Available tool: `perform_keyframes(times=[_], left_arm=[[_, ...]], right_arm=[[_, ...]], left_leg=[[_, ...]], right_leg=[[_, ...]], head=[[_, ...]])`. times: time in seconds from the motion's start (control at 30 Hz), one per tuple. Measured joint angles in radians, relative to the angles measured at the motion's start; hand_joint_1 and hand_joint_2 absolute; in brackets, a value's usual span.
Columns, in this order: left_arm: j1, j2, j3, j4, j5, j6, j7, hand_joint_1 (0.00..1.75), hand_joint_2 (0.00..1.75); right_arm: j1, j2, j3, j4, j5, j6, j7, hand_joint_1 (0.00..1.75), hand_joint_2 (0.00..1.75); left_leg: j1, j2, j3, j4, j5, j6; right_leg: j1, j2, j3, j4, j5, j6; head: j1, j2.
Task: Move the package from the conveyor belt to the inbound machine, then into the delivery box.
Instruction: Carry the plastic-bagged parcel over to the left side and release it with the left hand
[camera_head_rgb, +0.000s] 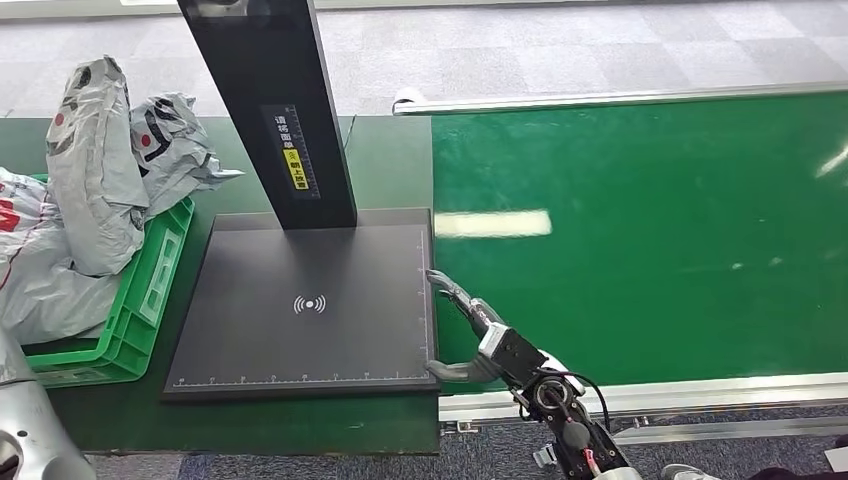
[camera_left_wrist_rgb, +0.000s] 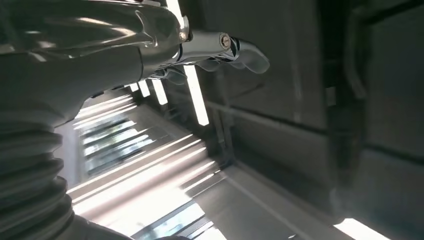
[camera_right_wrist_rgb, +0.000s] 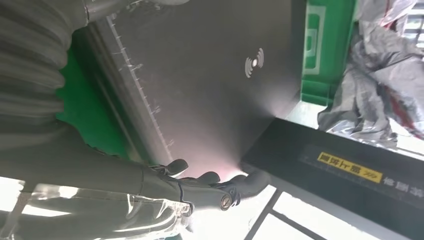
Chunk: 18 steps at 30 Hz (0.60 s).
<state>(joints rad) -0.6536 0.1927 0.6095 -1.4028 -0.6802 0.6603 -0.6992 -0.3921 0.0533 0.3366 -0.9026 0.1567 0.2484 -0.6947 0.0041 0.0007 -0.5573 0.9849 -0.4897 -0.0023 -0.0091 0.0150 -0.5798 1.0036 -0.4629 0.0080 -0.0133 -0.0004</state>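
Note:
Several grey plastic packages (camera_head_rgb: 95, 170) are heaped in the green delivery crate (camera_head_rgb: 150, 290) at the left; they also show in the right wrist view as packages (camera_right_wrist_rgb: 370, 90) in the crate (camera_right_wrist_rgb: 322, 50). The inbound machine is a black scan plate (camera_head_rgb: 310, 300) with a black post (camera_head_rgb: 270, 100). My right hand (camera_head_rgb: 470, 335) hovers at the plate's right front corner, fingers spread and holding nothing. In the right wrist view the hand (camera_right_wrist_rgb: 200, 185) is over the plate (camera_right_wrist_rgb: 210, 75). My left hand (camera_left_wrist_rgb: 215, 47) points up at ceiling lights and holds nothing.
The green conveyor belt (camera_head_rgb: 650, 230) runs along the right of the plate, with a metal rail (camera_head_rgb: 640, 395) on its near side. My silver left arm (camera_head_rgb: 25, 430) sits low at the front left, beside the crate. Grey carpet floor lies beyond the table.

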Motion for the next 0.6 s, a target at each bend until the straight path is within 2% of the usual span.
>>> perform_keyframes(times=[0.13, 0.27, 0.47, 0.6], left_arm=[[0.015, -0.027, -0.07, -0.147, -0.15, 0.0, -0.002, 0.0, 1.75], [0.1, -0.099, -0.166, -0.331, -0.254, 0.0, -0.003, 0.0, 1.75], [0.257, -0.217, -0.31, -0.5, -0.096, 0.0, -0.003, 0.0, 1.75], [0.313, -0.265, -0.381, -0.541, -0.075, 0.0, -0.003, 0.0, 1.75]], right_arm=[[-0.011, 0.005, 0.008, 0.009, -0.024, -0.015, 0.0, 0.0, 1.75], [-0.009, 0.002, 0.008, 0.007, -0.039, -0.026, 0.0, 0.0, 1.75], [0.041, -0.017, -0.018, -0.058, -0.042, -0.057, -0.001, 0.0, 1.75], [0.071, -0.031, -0.037, -0.103, -0.042, -0.062, -0.001, 0.0, 1.75]], left_leg=[[0.0, 0.001, 0.002, 0.0, 0.0, 0.0], [-0.001, 0.001, 0.002, 0.0, 0.0, 0.0], [-0.002, 0.0, 0.001, 0.0, -0.001, 0.0], [-0.002, 0.0, 0.001, 0.0, -0.001, 0.0]], right_leg=[[0.0, 0.0, 0.001, 0.0, 0.0, 0.0], [-0.001, 0.0, 0.001, 0.0, 0.0, 0.0], [-0.002, 0.0, 0.001, -0.001, 0.0, 0.001], [-0.002, 0.0, 0.001, -0.001, 0.0, 0.001]], head=[[0.0, 0.0], [0.0, 0.0], [0.0, 0.0], [0.0, 0.0]])
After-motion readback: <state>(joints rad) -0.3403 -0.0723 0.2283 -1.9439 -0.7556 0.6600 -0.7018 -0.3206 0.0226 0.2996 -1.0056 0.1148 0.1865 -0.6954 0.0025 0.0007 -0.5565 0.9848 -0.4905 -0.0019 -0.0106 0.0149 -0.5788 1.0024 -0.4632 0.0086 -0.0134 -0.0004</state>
